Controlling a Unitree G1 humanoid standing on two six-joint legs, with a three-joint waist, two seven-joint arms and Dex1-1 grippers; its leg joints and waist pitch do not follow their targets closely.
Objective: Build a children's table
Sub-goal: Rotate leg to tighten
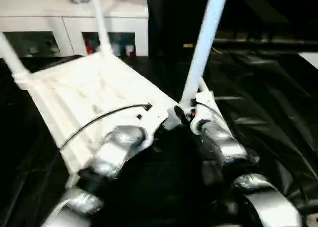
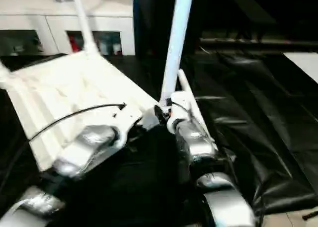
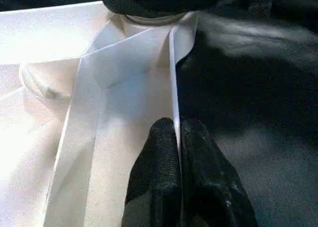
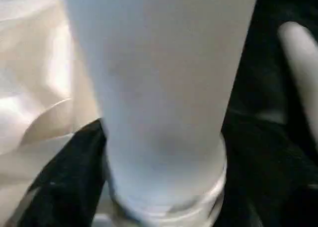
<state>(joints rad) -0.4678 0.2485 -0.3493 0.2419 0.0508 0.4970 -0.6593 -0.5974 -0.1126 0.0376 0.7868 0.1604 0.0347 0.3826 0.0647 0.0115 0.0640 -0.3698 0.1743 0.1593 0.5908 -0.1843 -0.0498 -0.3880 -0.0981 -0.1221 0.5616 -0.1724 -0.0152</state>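
— Where's the tabletop (image 1: 94, 98) lying?
— Upside down at ten o'clock. The left hand (image 3: 177, 137) is pinching its rim, fingers closed.
— The right hand (image 4: 164, 187)?
— Its wrist camera is showing it straddling a leg (image 1: 203, 48), grip unclear.

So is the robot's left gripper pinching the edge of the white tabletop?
Yes, the left gripper has its two black fingers closed on the thin rim of the tabletop.

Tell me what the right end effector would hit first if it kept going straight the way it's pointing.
Most likely the leg directly ahead of the right end effector, standing at the tabletop corner; it looks very close.
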